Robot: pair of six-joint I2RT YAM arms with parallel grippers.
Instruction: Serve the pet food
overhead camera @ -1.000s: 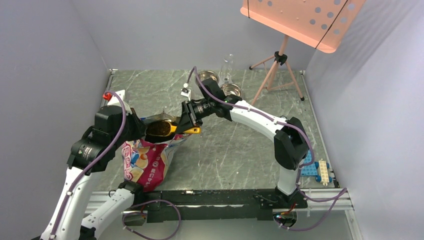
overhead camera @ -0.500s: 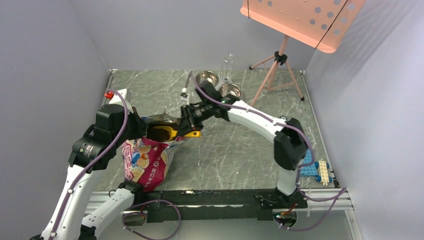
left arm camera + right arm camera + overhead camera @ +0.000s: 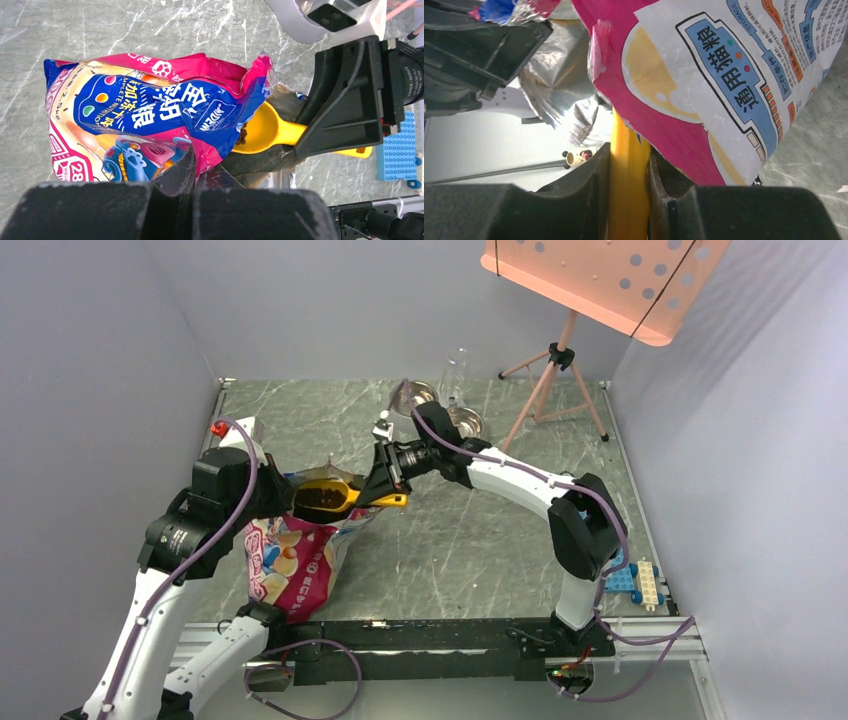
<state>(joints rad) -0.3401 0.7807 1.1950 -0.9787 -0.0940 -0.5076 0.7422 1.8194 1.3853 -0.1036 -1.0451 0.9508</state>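
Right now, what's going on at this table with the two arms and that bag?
The left gripper pinches the open edge of the printed bag, holding its mouth open. The right gripper is clamped on the handle of the yellow scoop, whose bowl sits in the bag's mouth with a little pet food in it. The steel bowls stand at the far side, away from the scoop.

bag: pink, blue | scoop: yellow | pet food: dark brown | table: grey marbled
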